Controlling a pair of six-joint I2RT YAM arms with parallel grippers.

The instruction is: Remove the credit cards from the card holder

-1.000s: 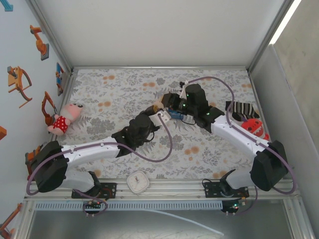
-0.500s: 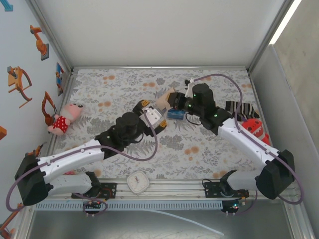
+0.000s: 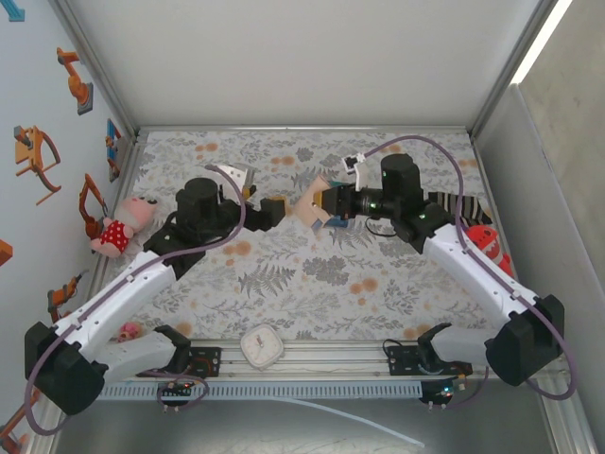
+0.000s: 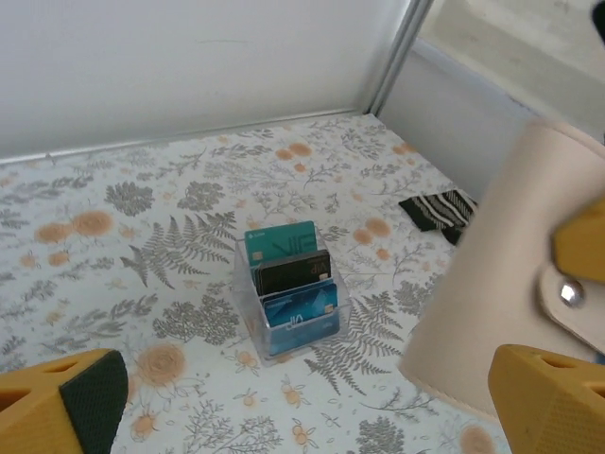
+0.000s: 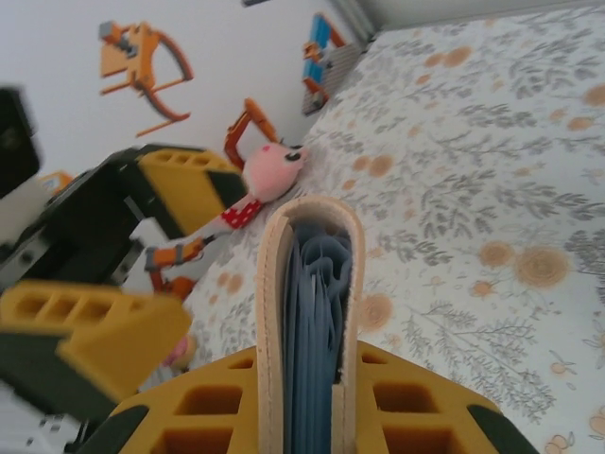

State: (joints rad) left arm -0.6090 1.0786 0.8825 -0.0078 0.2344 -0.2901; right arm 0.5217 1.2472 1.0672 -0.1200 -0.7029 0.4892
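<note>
The left gripper (image 4: 302, 402) stands wide open. A second ago it was nearly closed and pressed up against the card holder at mid-table. It has since drawn back to the left, and a gap now separates the two. The right gripper (image 3: 328, 201) is clamped narrow on the card holder (image 5: 307, 303), in much the same spot as before. It holds it on edge over the floral table (image 3: 284, 274), fold outward, with pale blue pockets showing between the tan sides. Beyond the left fingers, a clear card stand (image 4: 291, 293) sits on the table with teal, black and blue cards upright in it. A striped sock (image 4: 440, 210) lies farther right, and a pink plush toy (image 3: 123, 225) lies at the left edge.
</note>
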